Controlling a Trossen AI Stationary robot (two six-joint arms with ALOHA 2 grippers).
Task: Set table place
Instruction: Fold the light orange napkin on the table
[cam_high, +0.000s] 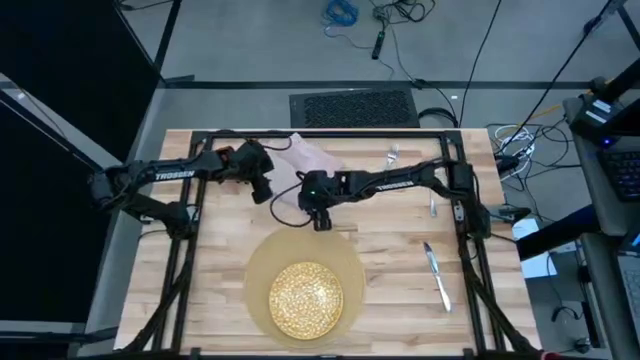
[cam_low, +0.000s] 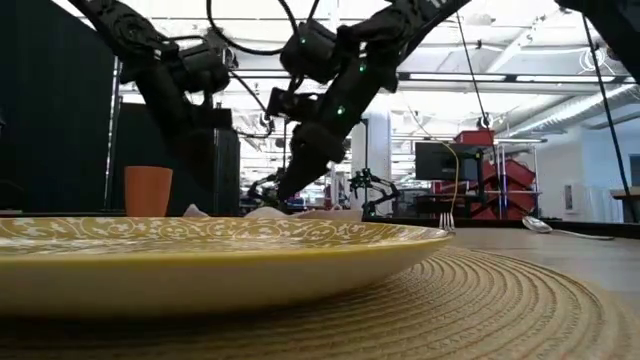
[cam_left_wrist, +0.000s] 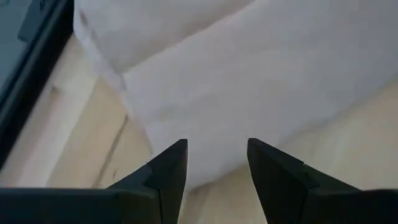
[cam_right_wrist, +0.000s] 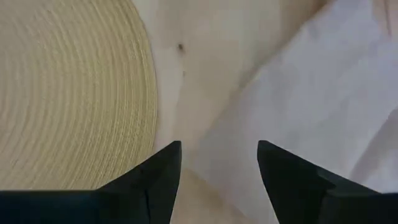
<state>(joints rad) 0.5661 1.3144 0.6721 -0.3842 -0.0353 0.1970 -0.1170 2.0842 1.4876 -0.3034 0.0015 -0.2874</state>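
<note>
Left end effector (cam_high: 262, 190) parked over the far-left part of the tabletop (cam_high: 400, 260), fingers (cam_left_wrist: 168, 171) spread apart with nothing between them, hovering right above the near edge of the pinkish napkin (cam_left_wrist: 249, 81). Orange cup (cam_low: 148, 191) standing upright off to that side in the low view, well apart from both end effectors. Can't spot it in the high view, probably tucked under the left arm.

Napkin (cam_high: 305, 160) lying rumpled on the planks between the two end effectors, reaching back toward the far rail.

Right end effector (cam_high: 322, 222) just beside the left one, pointing down, jaws also apart and empty. Through its wrist camera: napkin corner (cam_right_wrist: 323, 106) on one side of the fingers (cam_right_wrist: 158, 180), woven edge of the tan mat (cam_right_wrist: 68, 93) on the other, bare wood in between. In the low view, hanging above the cloth rather than pressing on it, as far as can be told.

Round tan mat (cam_high: 260, 265) near the front edge, just in front of the right end effector, with the gold-speckled plate (cam_high: 306, 296) sitting on its front half.

Further right, well away from that end effector: fork (cam_high: 392, 155) near the far rail, another steel piece (cam_high: 433, 205) half hidden by the right arm (can't tell which), and the knife (cam_high: 437, 275) lying diagonally toward the front right.
</note>
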